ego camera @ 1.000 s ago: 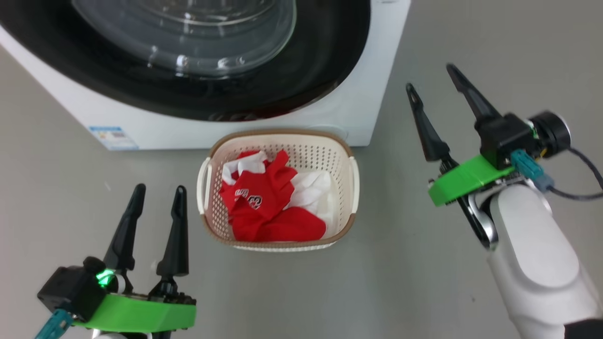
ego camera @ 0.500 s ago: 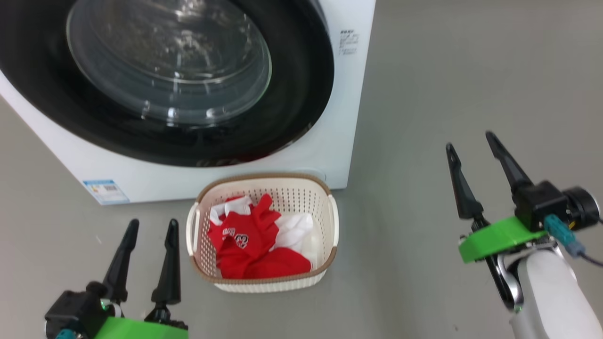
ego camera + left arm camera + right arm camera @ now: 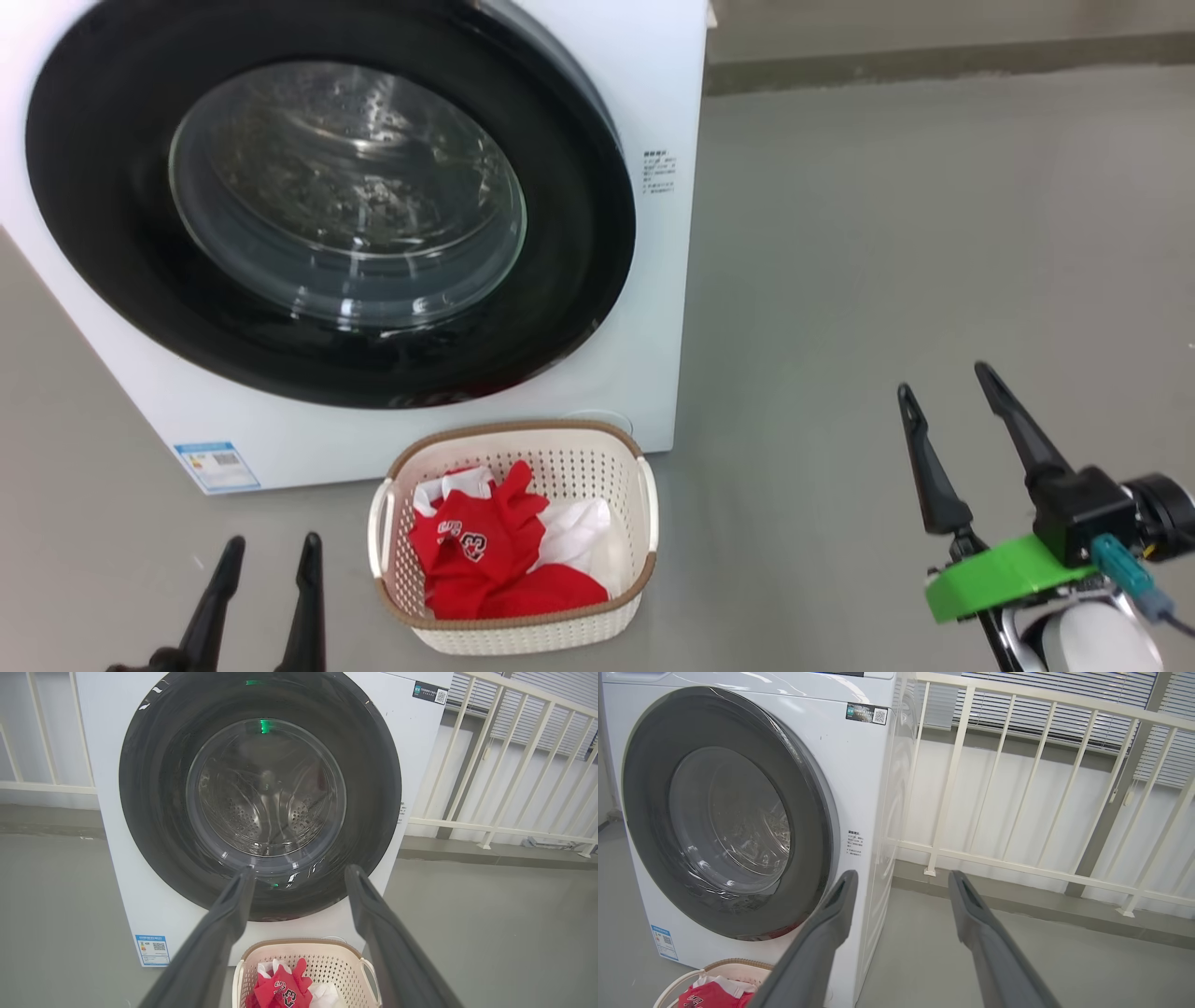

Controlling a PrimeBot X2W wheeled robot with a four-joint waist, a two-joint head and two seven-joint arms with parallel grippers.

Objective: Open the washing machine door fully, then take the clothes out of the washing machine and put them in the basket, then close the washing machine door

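Head view versus the two earlier frames: the whole picture has shifted downward. We read this as the camera rising, not as the things moving.

Far left: left gripper, two long dark fingers low in the head view. The jaws stand apart and hold nothing. It sat higher in the earlier frames, which fits the camera shift.

Small blue label, low on the machine's front.

Large white front-loading washing machine. Its big round door with the wide glossy black rim was cut off at the top of the frame before; now we see nearly all of it. In both wrist views it lies flush against the front, so we judge it shut. Through the bulging clear glass window the perforated steel drum looks bare.

Small cream-white perforated plastic basket with the brown woven-look rim. It stands on the grey floor just before the machine's lower right front, the same relation as in the earlier frames. The red and white clothes lie heaped inside it, with the jersey lettering uppermost.

Right: right gripper, well apart from the basket and over bare floor. Its jaws are spread and empty.

White metal railing behind the machine's right side.

Judgement: clothes out, door closed, both grippers free. All three steps look done, and the raised view suggests the robot is straightening up from the work.
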